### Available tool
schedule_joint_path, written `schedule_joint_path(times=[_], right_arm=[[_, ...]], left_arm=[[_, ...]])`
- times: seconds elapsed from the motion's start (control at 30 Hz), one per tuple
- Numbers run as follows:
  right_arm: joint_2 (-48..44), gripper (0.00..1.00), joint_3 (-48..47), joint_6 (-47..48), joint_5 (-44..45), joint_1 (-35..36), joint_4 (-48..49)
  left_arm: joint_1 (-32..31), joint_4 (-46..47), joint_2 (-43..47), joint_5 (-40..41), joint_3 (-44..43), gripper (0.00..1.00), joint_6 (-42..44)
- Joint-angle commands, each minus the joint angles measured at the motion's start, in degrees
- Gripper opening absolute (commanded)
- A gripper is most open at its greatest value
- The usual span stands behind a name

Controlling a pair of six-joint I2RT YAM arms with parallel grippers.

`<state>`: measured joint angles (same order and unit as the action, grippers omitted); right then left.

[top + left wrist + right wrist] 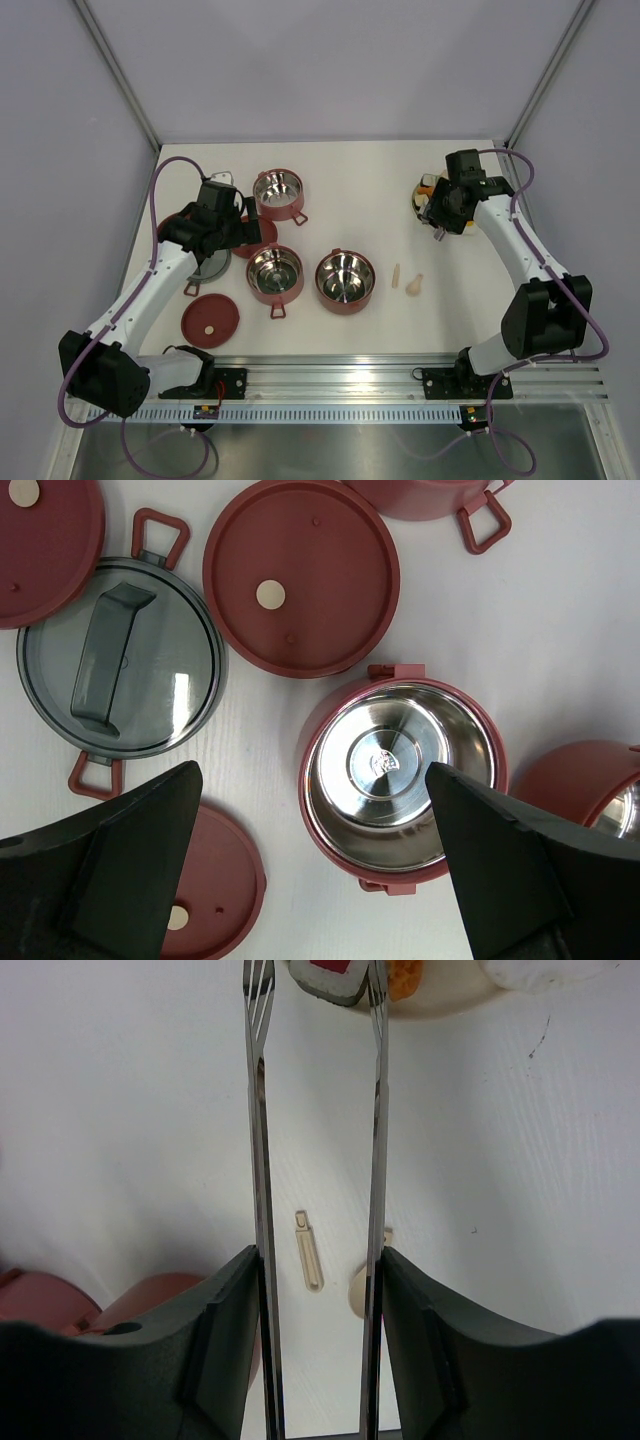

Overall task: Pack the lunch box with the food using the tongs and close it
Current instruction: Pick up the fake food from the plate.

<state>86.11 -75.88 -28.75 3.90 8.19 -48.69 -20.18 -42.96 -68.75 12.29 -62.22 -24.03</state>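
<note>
Only your right wrist view shows the tongs [318, 1160]: the right gripper [318, 1300] clamps both arms, whose tips stand apart on either side of a sushi roll piece [327, 980] at the cream plate [450, 995]; whether they touch it is unclear. From overhead, three bowls [343, 280] sit mid-table, while your left gripper [315, 870] hangs wide open above a red lid, beside the grey lid [120, 660].

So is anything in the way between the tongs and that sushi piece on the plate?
Nothing visible. In the right wrist view the tongs, held in the right gripper, reach to the plate with their tips on either side of the sushi piece. The gap between the arms is clear.
</note>
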Motion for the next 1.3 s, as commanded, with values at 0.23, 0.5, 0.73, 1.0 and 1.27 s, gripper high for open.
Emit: schedule_joint_path(times=[0.23, 0.5, 0.73, 1.0, 1.27], right_arm=[[1.43, 0.57, 1.26, -0.78, 0.93, -0.28, 2.45], [2.40, 0.58, 1.61, -0.69, 1.02, -0.28, 3.33], [3.54, 0.58, 1.26, -0.69, 0.93, -0.28, 3.86], [2.67, 0.49, 1.70, -1.04, 1.28, -0.19, 3.51], [-0.15, 0.37, 1.87, -1.22, 2.69, -0.19, 1.58]], left_arm=[[-0.12, 2.97, -0.16, -0.34, 0.08, 0.99, 0.04], [-0.03, 3.15, -0.33, -0.34, 0.25, 0.99, 0.04], [-0.03, 3.23, -0.24, -0.25, 0.43, 0.99, 0.04], [-0.03, 3.41, -0.07, -0.17, 0.96, 0.99, 0.04], [-0.12, 3.58, -0.15, -0.34, 1.04, 0.99, 0.13]])
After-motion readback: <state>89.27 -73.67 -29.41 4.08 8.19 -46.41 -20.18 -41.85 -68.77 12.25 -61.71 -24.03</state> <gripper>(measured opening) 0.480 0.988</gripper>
